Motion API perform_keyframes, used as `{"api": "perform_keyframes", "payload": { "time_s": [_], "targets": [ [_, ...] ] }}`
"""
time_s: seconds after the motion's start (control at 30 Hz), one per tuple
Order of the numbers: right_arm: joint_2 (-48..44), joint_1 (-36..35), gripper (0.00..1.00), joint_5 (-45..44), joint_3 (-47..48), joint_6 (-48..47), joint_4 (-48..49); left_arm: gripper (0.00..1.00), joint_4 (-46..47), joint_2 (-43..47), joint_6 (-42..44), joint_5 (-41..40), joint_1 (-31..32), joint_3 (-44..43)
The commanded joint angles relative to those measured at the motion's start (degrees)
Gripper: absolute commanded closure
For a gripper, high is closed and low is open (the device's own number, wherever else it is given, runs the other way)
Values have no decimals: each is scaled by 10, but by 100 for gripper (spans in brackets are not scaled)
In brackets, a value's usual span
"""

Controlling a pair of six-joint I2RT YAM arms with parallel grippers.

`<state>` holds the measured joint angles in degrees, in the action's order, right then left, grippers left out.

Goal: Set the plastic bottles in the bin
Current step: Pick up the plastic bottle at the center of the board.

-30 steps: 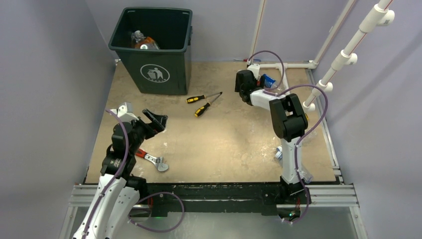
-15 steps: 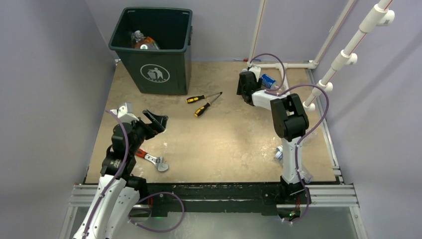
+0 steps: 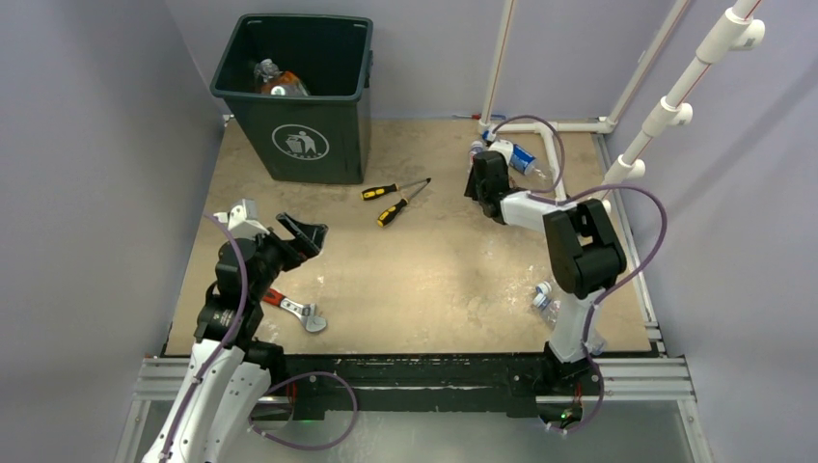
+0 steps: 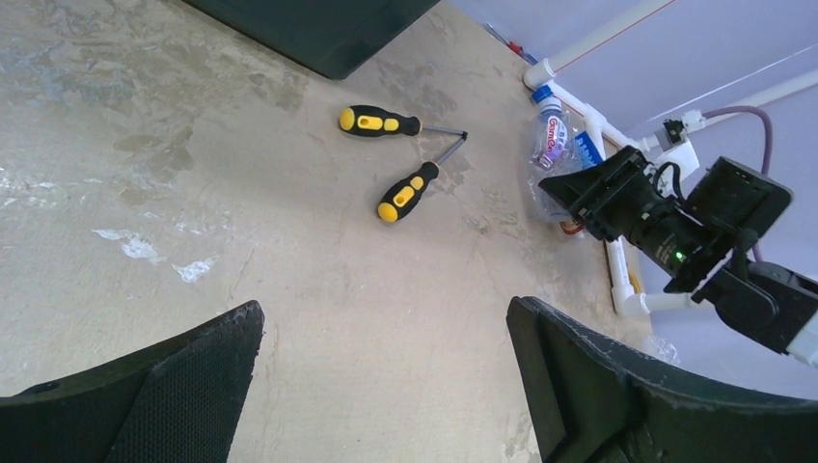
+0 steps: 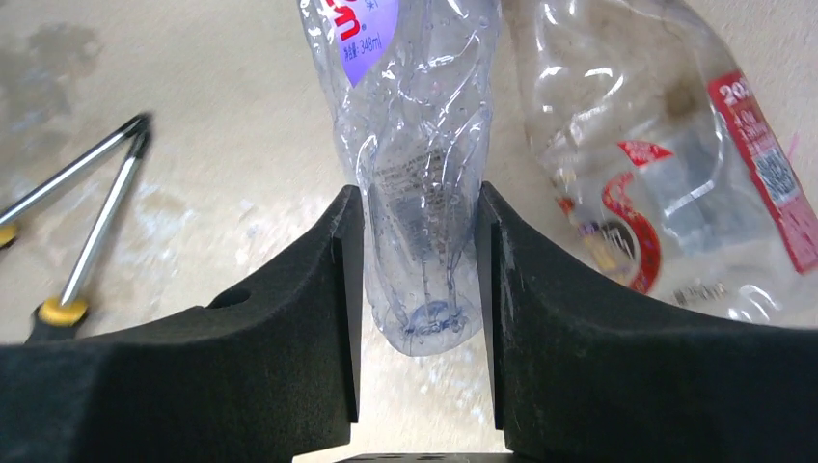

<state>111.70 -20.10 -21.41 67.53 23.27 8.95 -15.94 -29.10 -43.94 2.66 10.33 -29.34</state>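
bin (image 3: 328, 145) first, at the far left of the bench (image 3: 453, 270): dark green, upright, its white litter logo facing the arms, with a few bottles (image 3: 275, 79) lying inside. nearer, the left arm (image 3: 234, 280) hangs over the bench's left side. the left jaws are spread wide with nothing between them, and its wrist view shows only bare bench in the gap. a red-handled wrench (image 3: 294, 311) lies flat just beside that arm.

toward the middle, two yellow-and-black screwdrivers (image 3: 381, 192) lie in a v with their tips close together, a little right of the bin.

further right, the right jaws pinch the base end of a clear bottle with a violet-blue label (image 5: 405, 96), one finger on each side. its blue cap points toward the white pipe (image 3: 579, 125) along the far edge. whether it is lifted off the bench cannot be told. just beside it lies a crumpled red-label bottle (image 5: 656, 164). a blue-label bottle (image 3: 521, 156) lies near the pipe, and two bottles lie close to the right arm (image 3: 579, 251) by its base.
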Motion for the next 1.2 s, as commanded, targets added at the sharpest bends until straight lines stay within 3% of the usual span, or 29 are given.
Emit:
{"api": "perform_keyframes", "payload": {
  "time_s": [0.0,0.17,0.3,0.43,0.67,0.73,0.9,1.1,1.17],
  "targets": [
    [-94,-19,71,29,-51,26,59,2,21,-6,-18,21,3,-6],
    [-227,-66,72,51,-148,14,143,3,29,-14,-38,37,3,-11],
    [-326,-144,73,69,-242,-3,228,5,56,-20,-52,53,3,-15],
    [-431,-221,77,73,-317,-6,253,5,48,-36,-47,59,3,-48],
    [-605,-321,78,186,-446,8,337,1,79,-41,-6,84,3,-103],
    [-638,-328,78,232,-482,21,382,1,127,-30,-8,115,3,-92],
    [-666,-332,78,322,-557,69,515,1,357,-13,-77,262,3,-19],
    [-615,-335,79,365,-606,138,681,1,667,-70,-222,370,8,56],
    [-580,-337,79,374,-610,160,739,1,714,-93,-230,384,30,67]
  ]
}}
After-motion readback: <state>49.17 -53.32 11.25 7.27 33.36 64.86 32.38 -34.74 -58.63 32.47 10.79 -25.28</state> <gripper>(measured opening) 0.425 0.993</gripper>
